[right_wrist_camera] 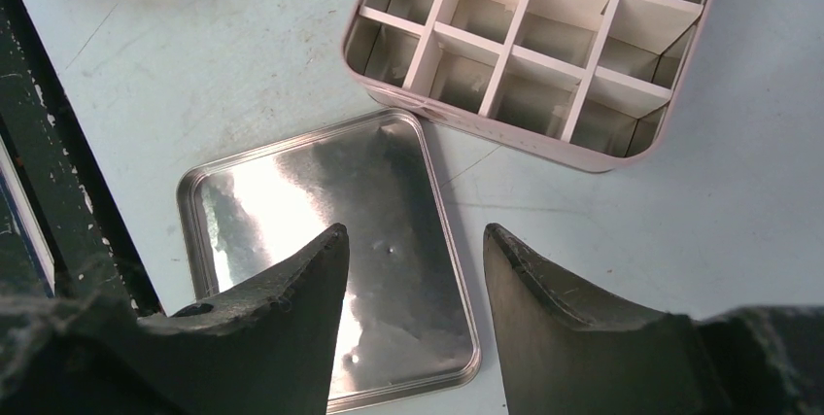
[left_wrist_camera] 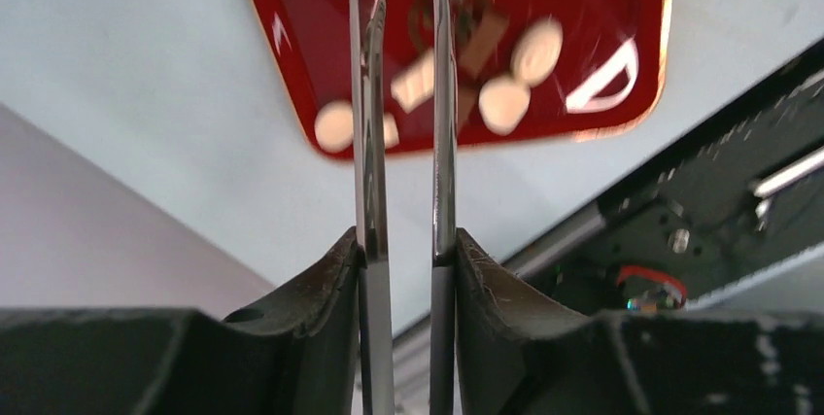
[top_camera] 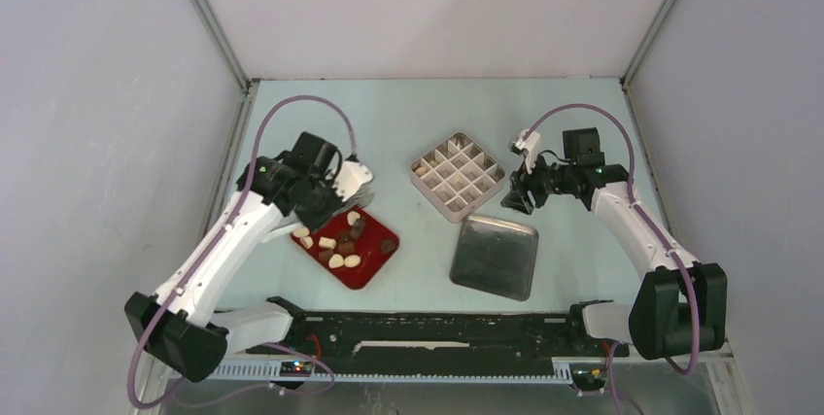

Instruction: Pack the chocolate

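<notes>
Picking up chocolate: my left gripper (left_wrist_camera: 408, 250) clenches slim metal tongs (left_wrist_camera: 442, 94) over a glossy red tray (left_wrist_camera: 622, 46).
The cream-white and dark brown chocolate pieces (left_wrist_camera: 503, 104) lie in that tray, at eight o'clock from the pale divided box (top_camera: 457, 176). Next, I judge, I should pinch one piece and carry it to a cell. My right gripper (right_wrist_camera: 413, 250) hangs released and empty. No writing is legible.

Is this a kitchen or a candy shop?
Probably neither: it looks like a robot test booth. Plain grey walls close in a table, two robot arms are bolted at its near edge, and a red tray of chocolates sits by a divided box.
</notes>
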{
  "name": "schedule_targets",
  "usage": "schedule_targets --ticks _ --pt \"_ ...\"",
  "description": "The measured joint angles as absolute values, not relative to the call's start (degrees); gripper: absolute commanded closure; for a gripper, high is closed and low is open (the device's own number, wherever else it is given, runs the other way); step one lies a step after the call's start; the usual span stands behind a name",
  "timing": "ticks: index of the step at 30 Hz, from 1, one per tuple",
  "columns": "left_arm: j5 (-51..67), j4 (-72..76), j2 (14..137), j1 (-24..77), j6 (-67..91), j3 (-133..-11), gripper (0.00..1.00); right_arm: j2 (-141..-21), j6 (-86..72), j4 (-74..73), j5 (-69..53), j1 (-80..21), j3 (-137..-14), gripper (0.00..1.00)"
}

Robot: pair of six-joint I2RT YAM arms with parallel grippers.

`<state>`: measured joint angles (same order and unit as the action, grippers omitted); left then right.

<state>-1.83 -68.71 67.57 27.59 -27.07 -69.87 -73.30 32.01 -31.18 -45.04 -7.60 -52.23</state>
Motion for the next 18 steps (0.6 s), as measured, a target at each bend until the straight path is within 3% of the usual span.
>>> schedule_targets --ticks 6,18 --pt "-3.86 -75.88 63.26 21.15 -30.28 -63.33 0.57 -73.3 32.47 -31.24 -45.01 -8.45 -52.23 0.44" --pt "-6.94 -77.89 58.98 18.61 -45.91 -57.21 0.54 -74.15 33.06 -31.7 -44.82 -10.17 -52.23 0.44"
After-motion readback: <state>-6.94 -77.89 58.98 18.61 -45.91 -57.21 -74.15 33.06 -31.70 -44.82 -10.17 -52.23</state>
